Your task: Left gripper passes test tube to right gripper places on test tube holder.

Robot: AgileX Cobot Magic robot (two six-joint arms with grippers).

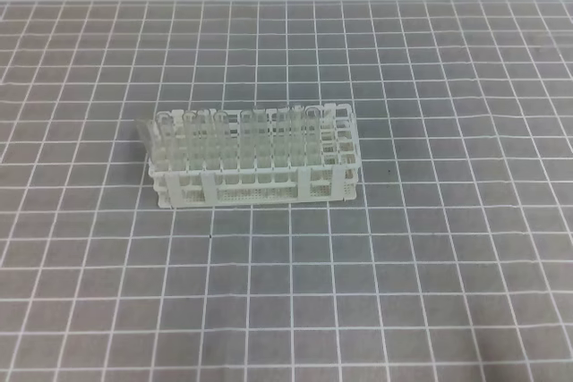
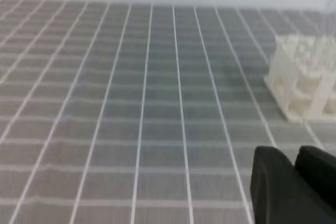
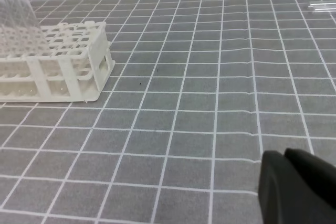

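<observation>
Claw tips [image 2: 294, 187] dark at frame corner, holding nothing, test tube holder [image 1: 255, 160] apart

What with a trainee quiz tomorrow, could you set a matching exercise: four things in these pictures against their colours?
Things:
1. test tube holder
2. table cloth
3. left hand
4. tubes standing in the holder

Colours:
A. black
B. white
C. grey with white grid lines
D. clear

Pairs: 1-B, 2-C, 3-A, 4-D.
</observation>
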